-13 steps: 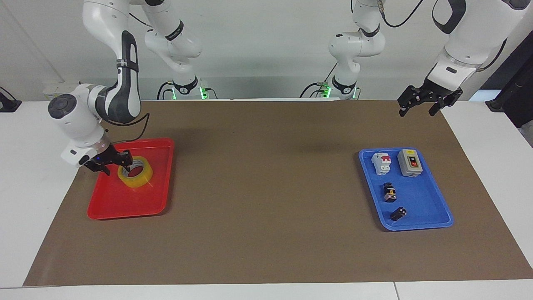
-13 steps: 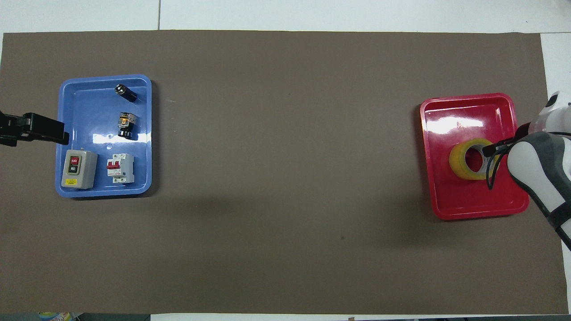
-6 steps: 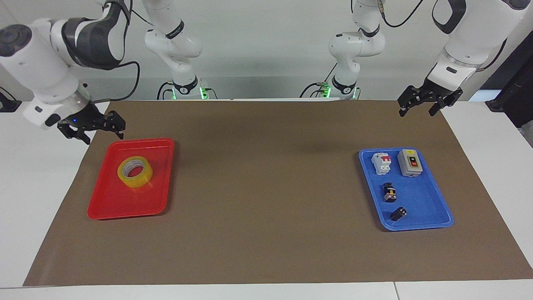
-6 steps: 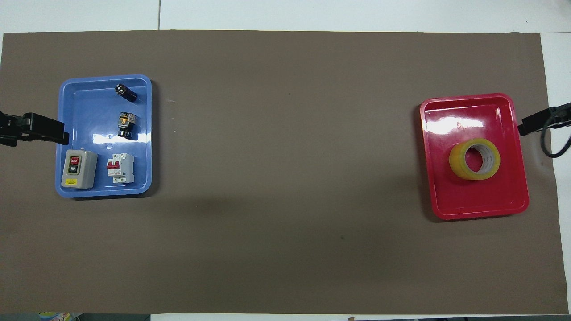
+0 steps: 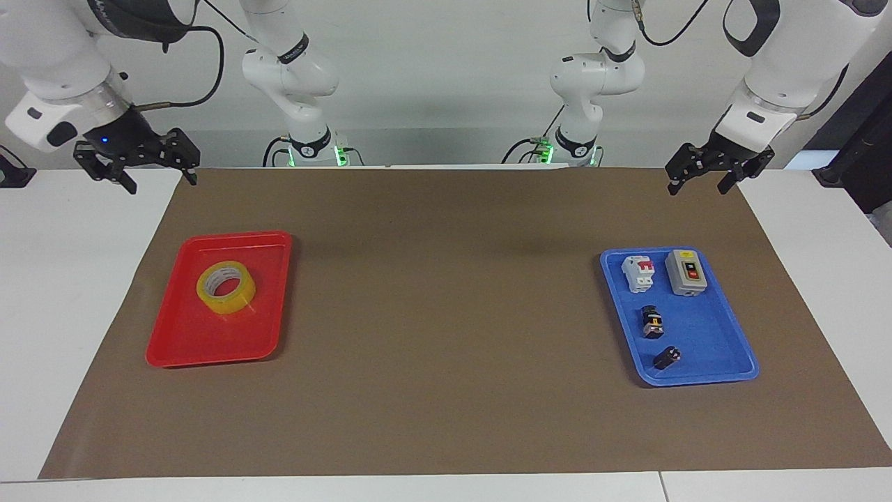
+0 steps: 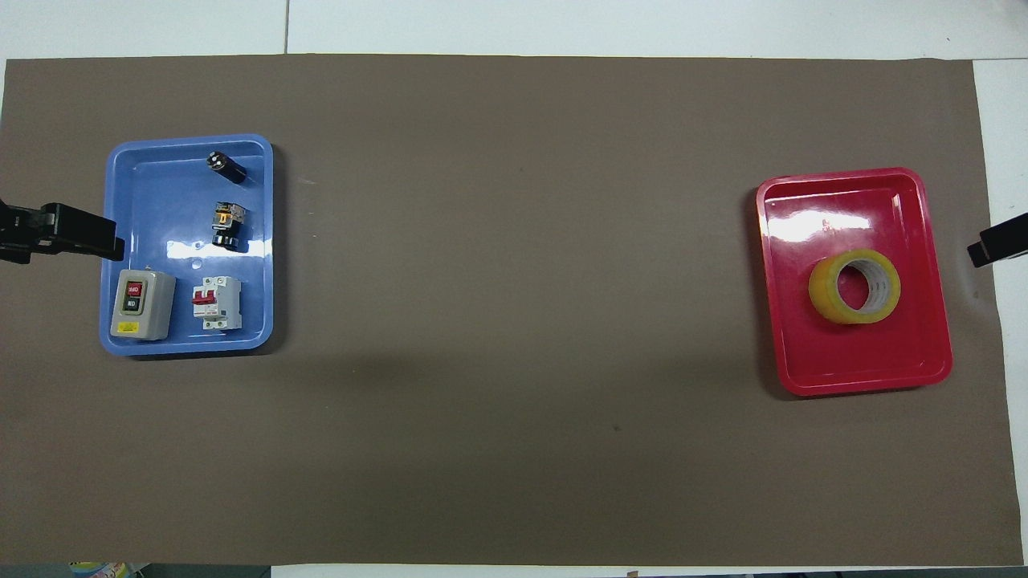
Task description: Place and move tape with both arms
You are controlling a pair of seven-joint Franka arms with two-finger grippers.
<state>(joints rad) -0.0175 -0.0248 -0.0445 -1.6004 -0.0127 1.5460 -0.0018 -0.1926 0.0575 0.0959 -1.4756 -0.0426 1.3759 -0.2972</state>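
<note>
Tape point(image 5: 226, 286): flat in the red tray point(image 5: 181, 341), below and well apart from the right gripper point(image 5: 136, 174).
Right gripper: raised over the mat's corner, fingers wide, holding nothing.
Left gripper point(image 5: 702, 178): raised near the blue tray point(image 5: 725, 373), fingers wide, holding nothing.
</note>
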